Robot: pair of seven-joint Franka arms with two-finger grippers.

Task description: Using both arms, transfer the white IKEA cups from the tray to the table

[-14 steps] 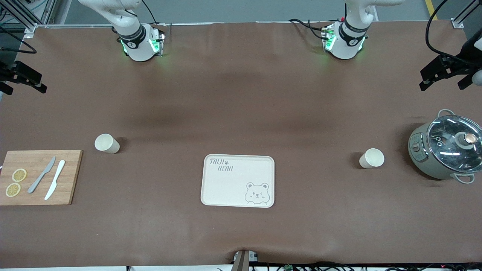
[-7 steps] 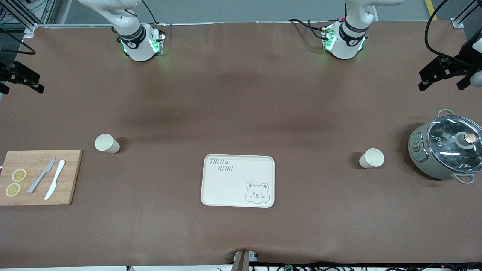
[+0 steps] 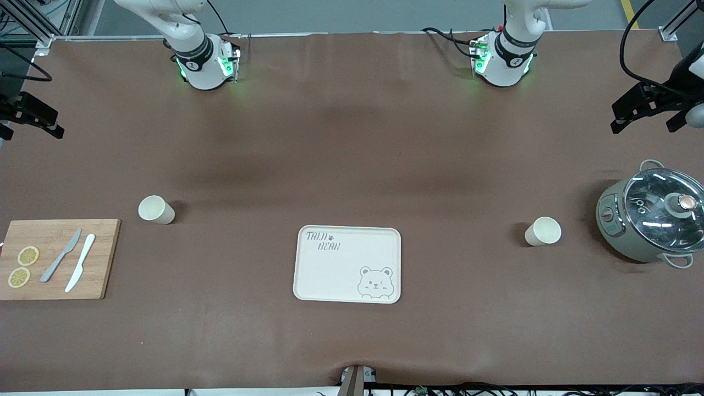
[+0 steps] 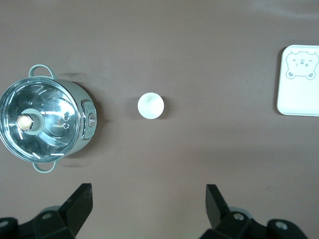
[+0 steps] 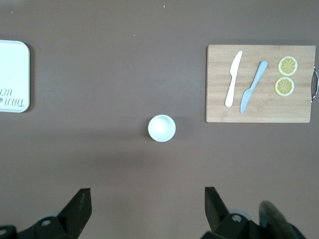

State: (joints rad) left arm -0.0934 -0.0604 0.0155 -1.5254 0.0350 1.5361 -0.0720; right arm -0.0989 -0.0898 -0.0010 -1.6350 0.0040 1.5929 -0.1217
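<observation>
Looking down from the front view, the tray [image 3: 347, 264] is lying bare near the middle of the table [image 3: 352, 137], and both white IKEA cups are already standing on the table: one cup [image 3: 156, 210] toward the right arm's end, beside the cutting board [image 3: 55, 259], the other cup [image 3: 543, 231] toward the left arm's end, beside the lidded pot [image 3: 649, 214]. Both cups are sitting well apart from the tray, so the task is looking finished. The left gripper [image 3: 641, 107] is hanging over the table edge at its own end, the right gripper [image 3: 33, 115] likewise at its end; the left arm is waiting, the right arm is moving slowly. Risk is looking small here: a careless sweep by either arm could be knocking a light cup over or into the pot. "TAIJI" is reading clearly on the tray

Turning to the left wrist view, the left gripper [image 4: 149, 209] is showing its fingers spread wide and empty, high over the cup [image 4: 150, 106] between the pot [image 4: 45, 124] and the tray [image 4: 299, 82]; no lettering is reading here

Turning to the right wrist view, the right gripper [image 5: 148, 209] is also standing wide and holding nothing, above the cup [image 5: 161, 128]; the board [image 5: 260, 83] is carrying two knives and two lemon slices, and the tray's [image 5: 14, 77] lettering is showing only partly
</observation>
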